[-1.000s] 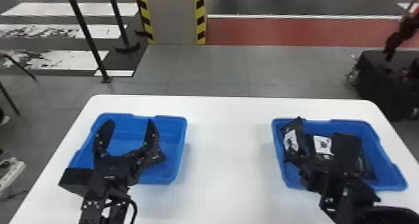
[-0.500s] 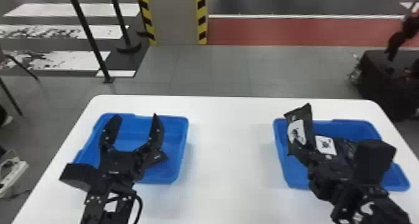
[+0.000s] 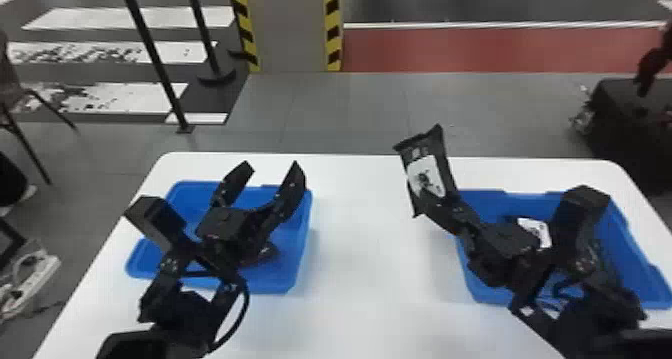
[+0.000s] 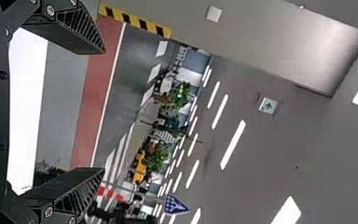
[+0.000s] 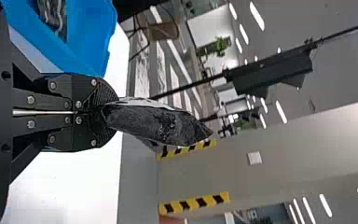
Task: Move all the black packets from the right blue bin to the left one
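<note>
On table (image 3: 370, 263) — left bin (image 3: 291, 268), right bin (image 3: 495, 205)

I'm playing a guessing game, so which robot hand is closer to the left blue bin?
Left. The left hand appears over the left bin; the right hand, holding a packet, is by the right bin.

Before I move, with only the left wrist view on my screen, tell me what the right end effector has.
Observer: The right end effector is shut on a black packet.
Operator: Place that packet against the bin it came from.
Observer: In the head view it shows left of the right bin, on the side toward the left bin, outside the rim.
Operator: Report what the right bin holds.
Observer: At least one more packet, white label up and partly hidden behind the right end effector; I can't give a full count.
</note>
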`<state>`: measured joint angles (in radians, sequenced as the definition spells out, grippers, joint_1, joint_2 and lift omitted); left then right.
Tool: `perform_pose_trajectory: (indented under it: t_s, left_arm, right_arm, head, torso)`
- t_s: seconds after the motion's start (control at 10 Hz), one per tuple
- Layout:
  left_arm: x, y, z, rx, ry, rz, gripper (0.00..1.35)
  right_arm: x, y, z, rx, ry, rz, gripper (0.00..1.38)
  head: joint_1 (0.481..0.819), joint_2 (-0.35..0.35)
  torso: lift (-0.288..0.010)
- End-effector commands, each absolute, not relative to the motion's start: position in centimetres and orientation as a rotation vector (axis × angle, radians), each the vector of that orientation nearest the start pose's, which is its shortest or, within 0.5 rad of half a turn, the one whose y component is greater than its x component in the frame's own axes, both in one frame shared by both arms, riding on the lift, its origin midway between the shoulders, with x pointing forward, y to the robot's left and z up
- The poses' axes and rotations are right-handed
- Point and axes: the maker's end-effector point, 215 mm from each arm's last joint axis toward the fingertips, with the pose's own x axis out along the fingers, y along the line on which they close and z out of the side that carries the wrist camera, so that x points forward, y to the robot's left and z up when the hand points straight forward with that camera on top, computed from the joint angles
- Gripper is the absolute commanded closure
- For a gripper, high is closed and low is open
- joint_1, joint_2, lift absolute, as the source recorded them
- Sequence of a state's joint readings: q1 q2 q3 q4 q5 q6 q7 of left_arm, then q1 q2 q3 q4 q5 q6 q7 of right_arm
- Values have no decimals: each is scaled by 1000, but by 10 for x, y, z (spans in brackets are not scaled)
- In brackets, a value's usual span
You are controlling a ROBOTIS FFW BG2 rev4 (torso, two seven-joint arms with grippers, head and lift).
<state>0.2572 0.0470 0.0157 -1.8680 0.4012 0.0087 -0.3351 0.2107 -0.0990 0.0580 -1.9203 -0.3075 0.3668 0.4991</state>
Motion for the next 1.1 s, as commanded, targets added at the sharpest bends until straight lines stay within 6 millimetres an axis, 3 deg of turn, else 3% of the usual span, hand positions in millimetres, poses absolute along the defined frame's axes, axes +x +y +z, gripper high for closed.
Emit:
perform_pose_trajectory:
  t_s: [0.0,0.3,0.5,0.9,1.0]
  left_arm:
    - [510,172,-306,-390,-33,-376,134]
    - [504,171,-334,-451,83,-431,133]
    - [497,162,-344,-512,142,-492,139]
    - [493,129,-334,-612,181,-615,140]
    - [490,116,-327,-649,185,-664,139]
  right_arm:
    - [492,-63,-348,302,192,746,1136]
    - [475,-20,-347,354,230,929,1136]
    - [463,-3,-356,381,270,975,1136]
    - [457,36,-341,397,271,1103,1136]
    - [453,42,-349,418,292,1115,1136]
  head:
    - [695,94]
    - [695,144]
    - [695,166]
    - [695,186]
    - [695,189]
  torso:
    - [-110]
    - [-110]
    - [-110]
    - [-110]
    - [-110]
